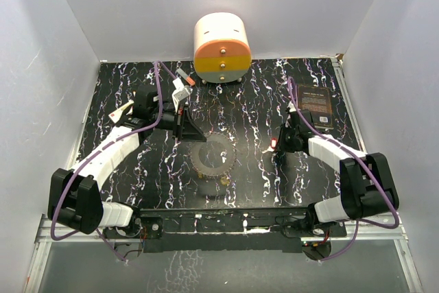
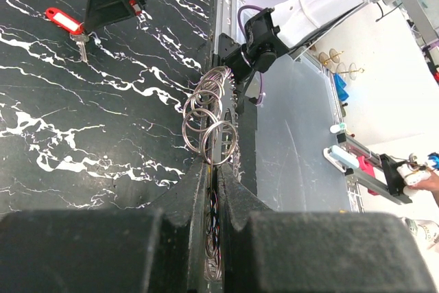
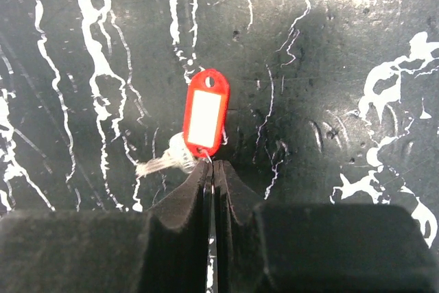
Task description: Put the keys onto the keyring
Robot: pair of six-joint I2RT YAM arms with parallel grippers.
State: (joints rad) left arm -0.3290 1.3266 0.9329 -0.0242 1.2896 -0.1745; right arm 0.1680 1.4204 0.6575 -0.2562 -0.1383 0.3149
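No key seems threaded yet. The left gripper (image 2: 214, 169) is clenched on the keyring (image 2: 209, 118) at its 11 o'clock rim. The right gripper (image 3: 211, 168) pinches the red key (image 3: 205, 110), at the ring's 3 o'clock, well apart; joining them is left to do

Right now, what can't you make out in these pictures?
Top view: the red-tagged key is only a speck at the right gripper.
Right wrist view: its fingertips hide where tag joins key.
Left wrist view: the left gripper covers the lower loops of the keyring.
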